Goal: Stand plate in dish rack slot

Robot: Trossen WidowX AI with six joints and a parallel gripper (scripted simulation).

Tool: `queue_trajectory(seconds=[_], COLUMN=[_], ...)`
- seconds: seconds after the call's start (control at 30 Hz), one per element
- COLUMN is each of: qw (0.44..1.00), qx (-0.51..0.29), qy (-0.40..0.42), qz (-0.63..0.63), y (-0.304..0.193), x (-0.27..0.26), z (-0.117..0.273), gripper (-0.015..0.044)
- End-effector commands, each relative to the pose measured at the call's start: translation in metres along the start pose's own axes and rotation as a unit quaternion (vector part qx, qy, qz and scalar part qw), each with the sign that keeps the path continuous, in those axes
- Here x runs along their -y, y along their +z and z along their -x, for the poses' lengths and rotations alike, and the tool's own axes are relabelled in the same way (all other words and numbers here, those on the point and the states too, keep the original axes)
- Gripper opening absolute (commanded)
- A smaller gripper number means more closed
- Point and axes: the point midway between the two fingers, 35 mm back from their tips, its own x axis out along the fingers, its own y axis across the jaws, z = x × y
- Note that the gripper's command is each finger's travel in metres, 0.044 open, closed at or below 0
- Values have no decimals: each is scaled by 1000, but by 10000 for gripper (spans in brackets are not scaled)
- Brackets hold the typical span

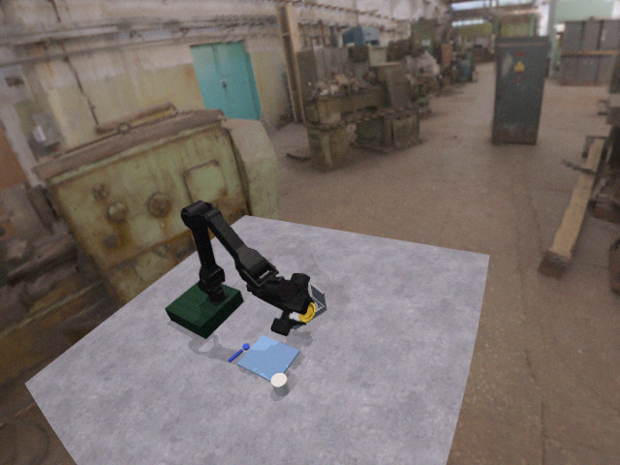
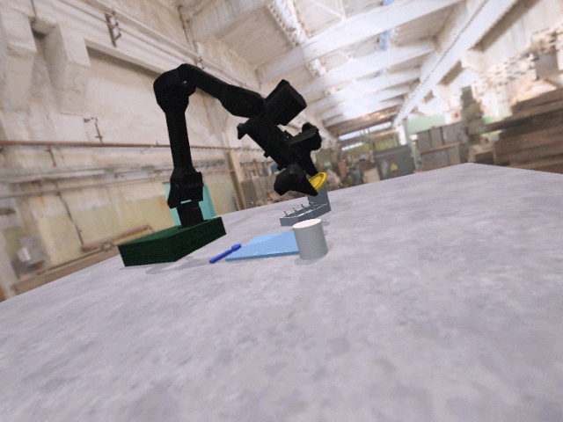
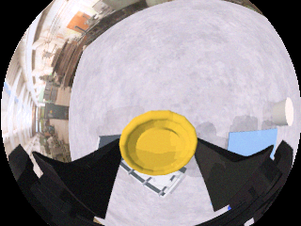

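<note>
My gripper (image 1: 305, 313) (image 2: 316, 185) (image 3: 158, 143) is shut on the yellow plate (image 1: 308, 312) (image 2: 319, 181) (image 3: 160, 146), with a finger at each side of its rim. The plate is off the table and steeply tilted, with its round face towards the wrist camera. The grey dish rack (image 1: 318, 295) (image 2: 320, 200) (image 3: 107, 141) stands on the table below the plate, with a tall panel at one end and short pegs along its base. In the top view the gripper and plate hide much of the rack; in the wrist view the plate covers part of it.
A light blue board (image 1: 269, 356) (image 2: 270, 245) (image 3: 251, 141) lies nearer the top camera than the rack. A white cup (image 1: 279, 385) (image 2: 310, 240) (image 3: 282, 113) stands by its corner, and a blue brush (image 1: 236, 355) (image 2: 223, 254) lies beside it. The arm's base stands on a dark green block (image 1: 190, 312) (image 2: 191, 238).
</note>
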Motion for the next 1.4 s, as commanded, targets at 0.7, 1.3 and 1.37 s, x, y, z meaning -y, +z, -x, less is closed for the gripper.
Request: queue_trajectory(seconds=[0.7, 1.3, 1.37], qw=[947, 841, 826], qx=[158, 280, 292], qy=[183, 271, 279], qz=[212, 376, 394], y=[-16, -55, -61], x=[16, 8, 6], z=[-24, -4, 0], gripper=[0, 0, 0])
